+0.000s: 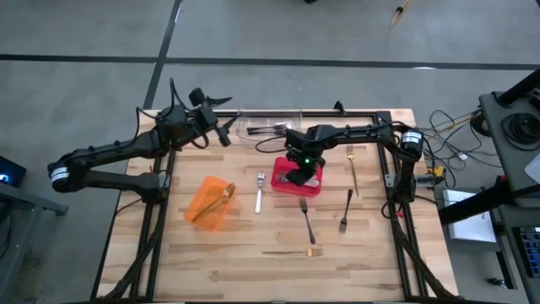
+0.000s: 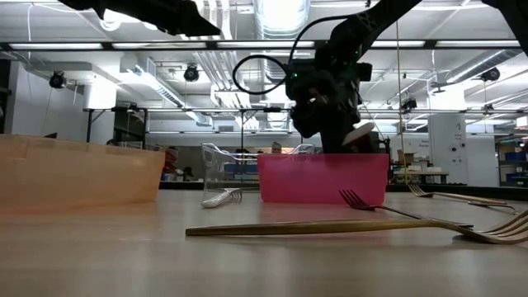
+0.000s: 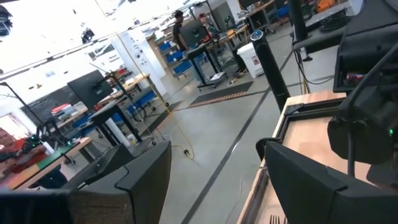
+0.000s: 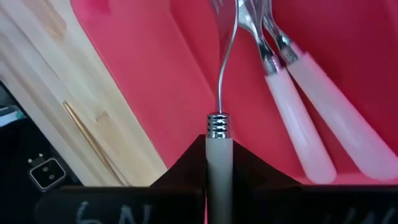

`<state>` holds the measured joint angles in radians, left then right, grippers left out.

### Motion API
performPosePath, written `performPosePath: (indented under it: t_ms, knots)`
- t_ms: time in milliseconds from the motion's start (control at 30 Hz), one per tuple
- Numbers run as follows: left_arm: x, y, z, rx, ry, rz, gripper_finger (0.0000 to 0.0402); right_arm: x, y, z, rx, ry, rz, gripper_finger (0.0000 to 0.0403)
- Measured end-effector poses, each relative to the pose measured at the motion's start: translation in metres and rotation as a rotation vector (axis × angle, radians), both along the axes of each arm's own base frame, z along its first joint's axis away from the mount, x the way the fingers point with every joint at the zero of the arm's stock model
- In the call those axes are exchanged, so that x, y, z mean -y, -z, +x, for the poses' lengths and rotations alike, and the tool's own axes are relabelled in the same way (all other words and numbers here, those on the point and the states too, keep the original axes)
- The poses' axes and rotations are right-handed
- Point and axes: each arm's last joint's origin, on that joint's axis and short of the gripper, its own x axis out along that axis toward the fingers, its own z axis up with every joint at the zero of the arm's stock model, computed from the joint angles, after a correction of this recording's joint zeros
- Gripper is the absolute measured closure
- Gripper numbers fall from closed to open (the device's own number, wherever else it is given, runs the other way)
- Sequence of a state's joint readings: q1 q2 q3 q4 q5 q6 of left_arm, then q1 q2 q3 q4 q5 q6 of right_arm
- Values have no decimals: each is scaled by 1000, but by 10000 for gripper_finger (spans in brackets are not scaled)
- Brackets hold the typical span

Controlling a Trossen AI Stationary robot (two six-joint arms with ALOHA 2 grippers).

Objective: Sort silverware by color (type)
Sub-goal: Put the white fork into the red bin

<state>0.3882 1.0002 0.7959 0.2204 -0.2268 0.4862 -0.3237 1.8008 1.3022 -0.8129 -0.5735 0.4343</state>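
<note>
The right gripper [image 1: 299,176] hangs over the red bin [image 1: 314,187] at mid-table, its fingers clamped on a white-handled fork [image 4: 219,168] above two more white-handled forks [image 4: 298,118] lying inside; the left gripper [image 1: 221,127] waits raised at the table's far edge, fingers apart; gold and black forks lie scattered on the wooden table [image 1: 236,262].

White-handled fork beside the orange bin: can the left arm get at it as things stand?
Probably yes. The white-handled fork lies alone on bare table between the orange bin and red bin; the left pincer is open and empty.
</note>
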Motion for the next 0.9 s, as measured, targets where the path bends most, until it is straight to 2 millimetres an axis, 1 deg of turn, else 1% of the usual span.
performPosePath:
  t_ms: [367,900]
  knots:
    - [1,0,-1,0,0,-6,161,1,-1,4,50,-13,-21,376]
    - [0,0,-1,11,0,-20,161,2,0,4,18,42,-23,374]
